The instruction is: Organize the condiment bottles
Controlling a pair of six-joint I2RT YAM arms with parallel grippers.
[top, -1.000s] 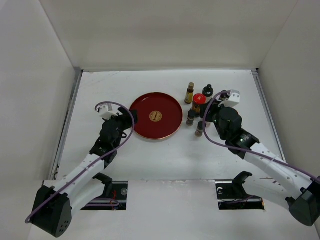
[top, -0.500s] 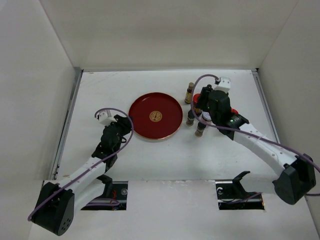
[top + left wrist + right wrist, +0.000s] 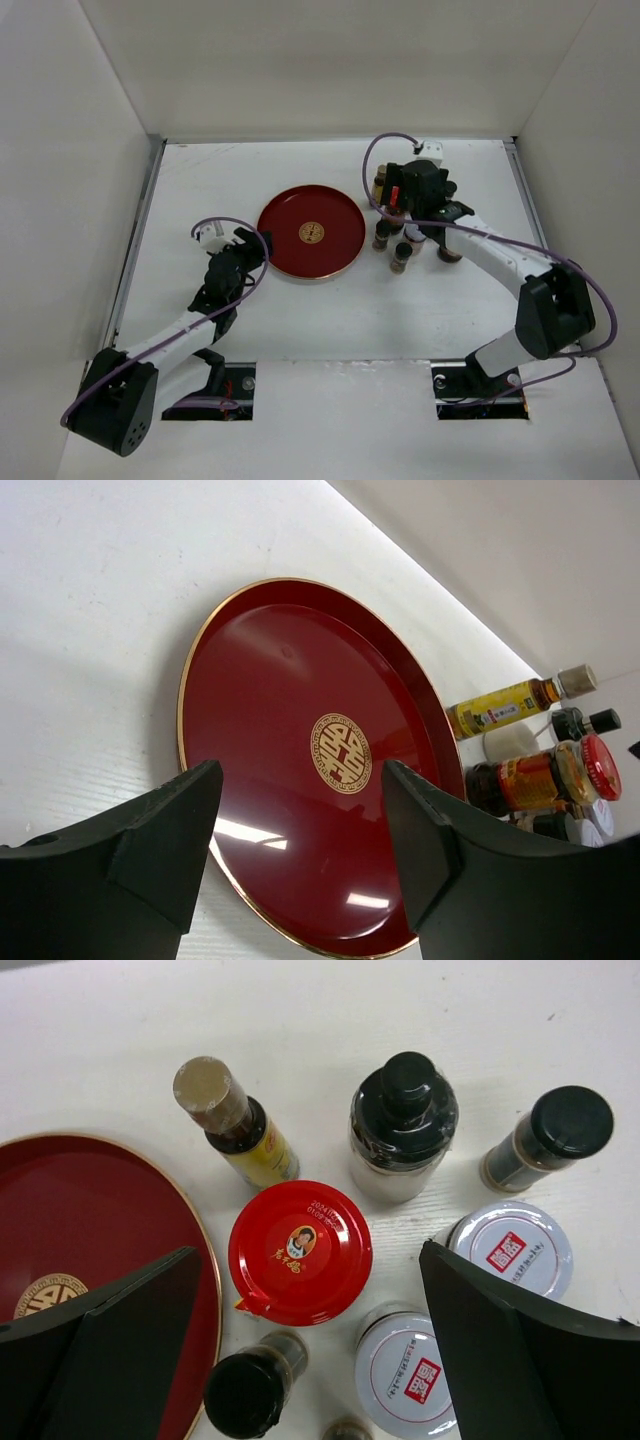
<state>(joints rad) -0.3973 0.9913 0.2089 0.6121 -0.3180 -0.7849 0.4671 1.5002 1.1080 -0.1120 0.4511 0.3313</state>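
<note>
The condiment bottles stand bunched right of the red tray (image 3: pixel 311 232). From above, the right wrist view shows a red-capped jar (image 3: pixel 300 1252), a gold-capped yellow bottle (image 3: pixel 228 1120), a dark black-capped bottle (image 3: pixel 403 1120), a small black-capped bottle (image 3: pixel 552 1132), two white-capped jars (image 3: pixel 515 1250) (image 3: pixel 405 1372) and another black-capped bottle (image 3: pixel 245 1395). My right gripper (image 3: pixel 308 1260) hangs above the red cap, open wide and holding nothing. My left gripper (image 3: pixel 300 815) is open at the tray's near-left rim, with only the tray (image 3: pixel 300 680) showing between its fingers.
White walls close in the table on the left, back and right. The right arm (image 3: pixel 500 260) arcs over the table's right side and hides part of the cluster in the top view. Two bottles (image 3: pixel 382 237) (image 3: pixel 400 260) stand at the cluster's near edge.
The right gripper swung back and left over the cluster and opened wide. The left arm shifted only slightly beside the tray. The tray and bottles stayed put.
</note>
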